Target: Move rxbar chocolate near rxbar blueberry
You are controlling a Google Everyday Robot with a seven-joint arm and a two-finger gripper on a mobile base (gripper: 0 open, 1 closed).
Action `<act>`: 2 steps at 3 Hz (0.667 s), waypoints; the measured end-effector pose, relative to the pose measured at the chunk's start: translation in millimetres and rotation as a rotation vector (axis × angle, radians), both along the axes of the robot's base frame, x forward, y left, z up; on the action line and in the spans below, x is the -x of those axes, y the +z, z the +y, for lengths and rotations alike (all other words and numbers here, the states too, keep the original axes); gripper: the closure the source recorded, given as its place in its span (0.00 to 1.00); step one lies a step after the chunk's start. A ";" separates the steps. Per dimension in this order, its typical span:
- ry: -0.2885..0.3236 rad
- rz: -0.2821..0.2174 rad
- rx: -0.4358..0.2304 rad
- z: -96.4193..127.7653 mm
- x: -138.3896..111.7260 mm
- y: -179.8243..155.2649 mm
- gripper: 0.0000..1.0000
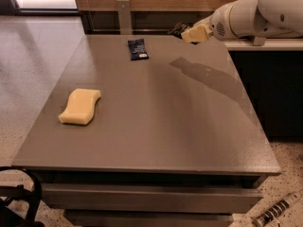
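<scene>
1. Rxbar chocolate (177, 29) sits pinched at the tip of the gripper (186, 31), raised above the far edge of the table (156, 126), probably so it can travel without dragging.
2. The gripper is clenched on one end of the bar, and the rest of the wrapper pokes out leftward in view.
3. Rxbar blueberry (138, 49) lies flat, left of and below the gripper, clearly apart from it. The bare patch beside it looks like the drop spot.
4. A yellow sponge (80, 106) rests well off to the gripper's lower left, out of that path.
</scene>
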State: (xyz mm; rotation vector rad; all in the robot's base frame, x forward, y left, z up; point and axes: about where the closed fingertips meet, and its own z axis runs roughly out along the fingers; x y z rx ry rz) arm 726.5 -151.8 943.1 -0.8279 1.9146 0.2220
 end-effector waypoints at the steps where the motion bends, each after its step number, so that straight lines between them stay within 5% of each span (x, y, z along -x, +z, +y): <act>1: 0.000 0.000 0.000 0.0 0.0 0.0 1.00; 2: -0.048 0.006 0.023 2.0 -20.3 -5.5 1.00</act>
